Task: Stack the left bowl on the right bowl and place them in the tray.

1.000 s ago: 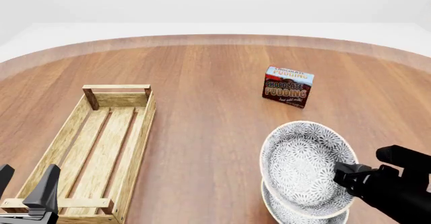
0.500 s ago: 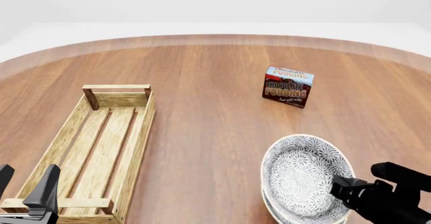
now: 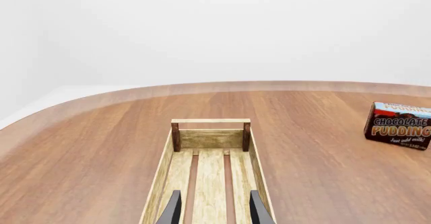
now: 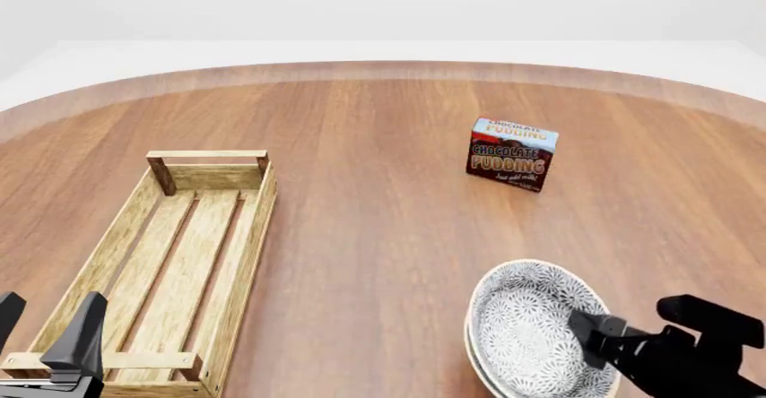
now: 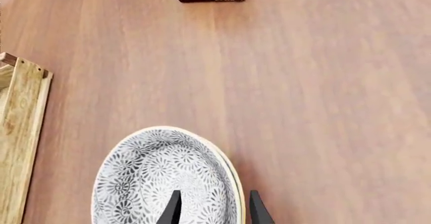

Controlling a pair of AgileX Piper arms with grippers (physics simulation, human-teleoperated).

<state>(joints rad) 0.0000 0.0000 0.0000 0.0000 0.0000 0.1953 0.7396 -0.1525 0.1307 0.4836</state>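
The two patterned bowls (image 4: 533,331) sat stacked at the lower right. They looked hard, smooth, maybe breakable. The right tool (image 5: 211,210) was open around the top bowl's rim. The left tool (image 3: 213,211) was spread above the wooden tray (image 4: 168,263).

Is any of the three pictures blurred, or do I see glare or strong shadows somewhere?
Front view: sharp throughout, even light, only a faint shadow beside the pudding box. Left wrist view: the tray slats are crisp, no glare on the table. Right wrist view: the bowl pattern is clear and the wood shows no bright spots.
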